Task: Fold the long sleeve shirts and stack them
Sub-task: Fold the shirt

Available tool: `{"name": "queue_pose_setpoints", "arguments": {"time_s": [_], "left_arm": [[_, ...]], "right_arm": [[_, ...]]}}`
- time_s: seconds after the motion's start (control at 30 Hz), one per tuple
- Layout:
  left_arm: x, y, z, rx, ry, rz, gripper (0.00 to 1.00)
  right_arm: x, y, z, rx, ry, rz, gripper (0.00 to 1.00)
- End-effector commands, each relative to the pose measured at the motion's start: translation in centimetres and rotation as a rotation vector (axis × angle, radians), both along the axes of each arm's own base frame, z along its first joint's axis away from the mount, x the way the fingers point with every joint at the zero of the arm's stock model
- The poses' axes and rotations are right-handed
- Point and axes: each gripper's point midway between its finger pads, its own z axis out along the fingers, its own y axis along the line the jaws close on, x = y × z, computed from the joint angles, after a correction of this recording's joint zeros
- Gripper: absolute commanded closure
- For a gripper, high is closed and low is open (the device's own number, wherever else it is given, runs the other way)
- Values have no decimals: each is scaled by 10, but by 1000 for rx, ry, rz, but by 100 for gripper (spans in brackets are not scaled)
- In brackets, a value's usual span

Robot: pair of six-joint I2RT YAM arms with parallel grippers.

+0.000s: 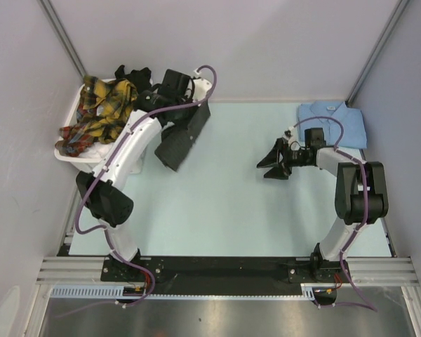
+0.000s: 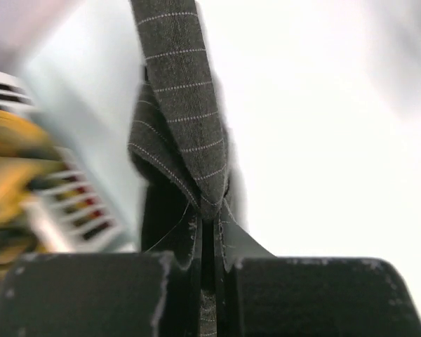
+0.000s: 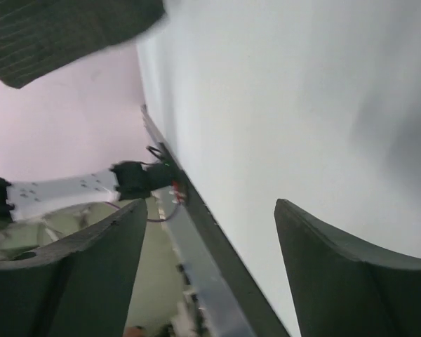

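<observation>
I am pinching the charcoal pinstriped shirt (image 2: 182, 105) between my left fingers (image 2: 209, 242), which are closed tight on a narrow fold of it. The wrist view is blurred, so I am only guessing that the fold is a collar or front edge. I am holding it up just beside the white laundry basket (image 1: 71, 156) so that the rest of the cloth is hanging free of the basket's rim and dangling toward the desk (image 1: 224, 203), probably so it can be spread flat there for folding. My right fingers (image 1: 266, 163) are standing wide and holding nothing, hovering well apart from the basket over bare desk, perhaps waiting to take a second corner. The yellow-red plaid shirts (image 1: 98, 112) are lying heaped inside the basket, waiting their turn. The light blue shirt (image 1: 333, 119) is sitting folded at the far corner opposite the basket, which I am taking as the start of the stack. The desk is showing a smooth, pale blue-green top, and plain pale walls with slim metal posts are closing it in.
</observation>
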Motion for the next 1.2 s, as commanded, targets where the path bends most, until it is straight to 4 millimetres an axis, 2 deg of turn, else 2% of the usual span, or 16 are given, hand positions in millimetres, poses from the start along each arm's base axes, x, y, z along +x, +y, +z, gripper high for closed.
{"name": "queue_pose_setpoints", "arguments": {"time_s": [0.0,0.13,0.33,0.5,0.6,0.67,0.73,0.8,0.83,0.87,0.9,0.93,1.0,1.03,1.1,1.17], "left_arm": [[-17,19,-24,369,50,-77,100],[-35,-17,-88,364,169,-104,100],[-62,-101,-181,247,348,-63,100],[-91,-166,-194,99,394,-57,100],[-93,-191,-185,19,384,-12,99],[-94,-206,-174,-64,389,-4,89],[-94,-216,-160,-120,392,-22,69],[-87,-211,-137,-151,361,-41,40],[-90,-205,-134,-158,376,-66,36],[-89,-200,-105,-221,347,-92,34],[-78,-183,-94,-257,340,-69,28],[-83,-166,-102,-254,371,-71,26],[-74,-141,-61,-367,320,-90,20],[-79,-127,-69,-367,336,-94,20],[-66,-96,-51,-394,267,-47,19],[-66,-71,-73,-366,288,-9,19]], "right_arm": [[15,5,23,128,19,-107,17],[16,2,0,118,72,-149,14],[12,-21,-42,106,190,-268,13],[-11,-19,-50,110,247,-305,13],[-12,-19,-51,116,259,-335,13],[-12,-20,-53,114,265,-344,13],[-8,-20,-54,113,264,-348,13],[-6,-19,-53,112,264,-351,13],[-4,-18,-52,111,260,-352,13],[-3,-14,-52,104,256,-346,13],[-3,-12,-54,97,258,-345,13],[-3,-8,-55,100,274,-347,15],[-6,10,-55,98,266,-315,16],[-7,17,-57,96,285,-312,17],[-10,37,-57,92,270,-277,20],[-14,47,-70,51,293,-261,23]]}}
